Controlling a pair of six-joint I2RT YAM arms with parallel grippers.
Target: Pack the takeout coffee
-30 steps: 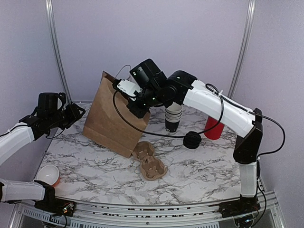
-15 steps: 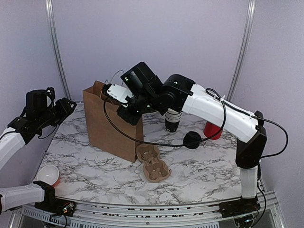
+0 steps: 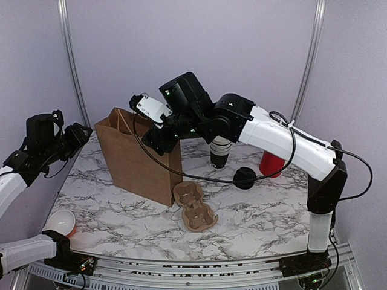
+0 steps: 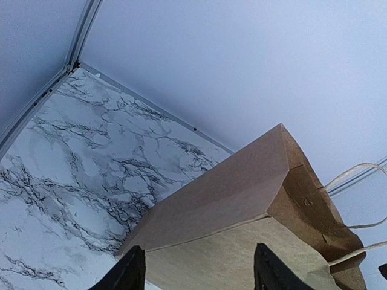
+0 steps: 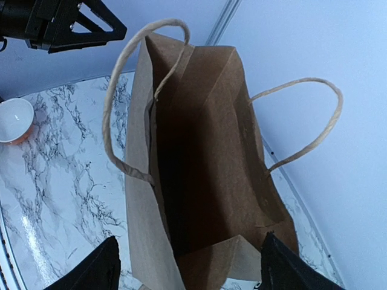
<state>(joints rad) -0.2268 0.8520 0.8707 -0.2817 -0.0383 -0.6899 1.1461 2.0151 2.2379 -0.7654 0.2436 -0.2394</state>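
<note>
While the right gripper [image 3: 160, 140] is hovering with its jaws spread wide just over the mouth of the upright brown paper bag with twine handles [image 3: 136, 160], I cannot tell how far along the packing is. The takeout coffee is not showing in any view. The right wrist camera is looking at a slant into the bag, whose bottom is lying in deep shadow. Nothing is hanging between those jaws. The left gripper [image 4: 201, 273] is hovering well off to the bag's left, jaws parted and pinching nothing. With the cup hidden, its lid and print cannot be described. On the white marbled desk [image 3: 254, 217], a stack of lidless black cups with white rims [image 3: 221, 148], a low round black object [image 3: 245, 177] and a moulded cardboard cup carrier [image 3: 195, 206] are sitting outside the bag.
</note>
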